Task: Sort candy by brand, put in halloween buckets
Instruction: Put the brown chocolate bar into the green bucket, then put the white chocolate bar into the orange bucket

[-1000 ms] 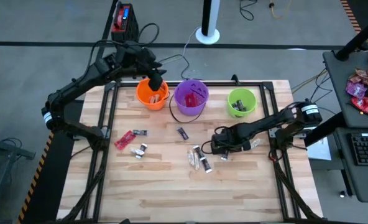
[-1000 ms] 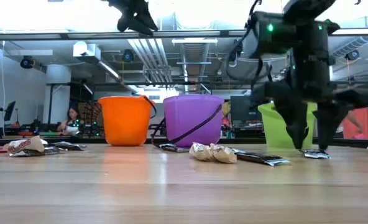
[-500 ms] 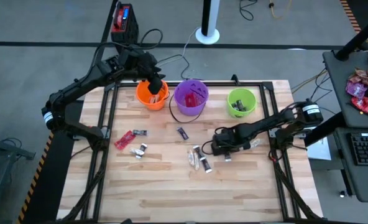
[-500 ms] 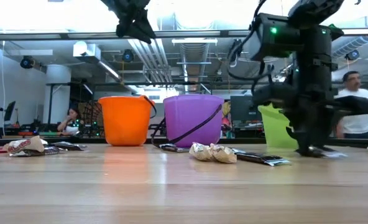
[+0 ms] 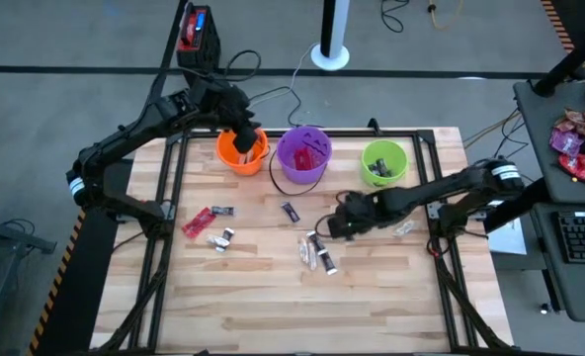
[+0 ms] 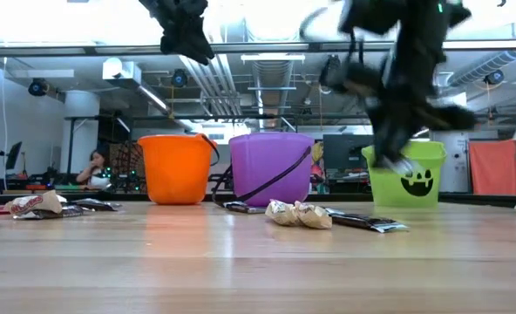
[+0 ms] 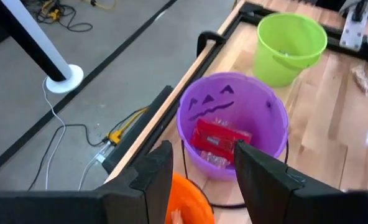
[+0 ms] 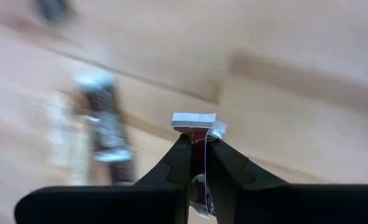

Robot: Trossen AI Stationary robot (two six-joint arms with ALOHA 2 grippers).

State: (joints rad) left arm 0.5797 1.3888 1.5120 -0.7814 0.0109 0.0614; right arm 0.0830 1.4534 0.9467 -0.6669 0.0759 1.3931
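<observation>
Three halloween buckets stand along the table's far edge: orange (image 5: 241, 150), purple (image 5: 303, 153) with a red candy inside (image 7: 220, 138), and green (image 5: 383, 161). Loose candy lies on the wood: a red piece (image 5: 196, 222), dark pieces (image 5: 290, 211), silver ones (image 5: 220, 237) and a cluster (image 5: 315, 252). My left gripper (image 5: 243, 131) hangs open above the orange bucket with nothing between its fingers. My right gripper (image 5: 337, 225) is above the table's middle, shut on a silver-wrapped candy (image 8: 195, 121) and raised off the wood (image 6: 399, 161). My right gripper pinches the silver-wrapped candy between its two fingers; one end of the wrapper (image 8: 195, 119) sticks out past the fingertips. The fingers slant down from above. In the low view the candy is lifted clear of the table.
Another silver piece (image 5: 403, 228) lies on the right side of the table. Black frame rails (image 5: 162, 227) run along the table's left and right sides. A heap of red and pink bags (image 5: 581, 143) and a keyboard (image 5: 579, 237) sit on a side desk at right.
My right gripper has shut on the silver-wrapped candy at the table's right middle, lifted it clear of the wood and carried it a little toward the table's left edge.
</observation>
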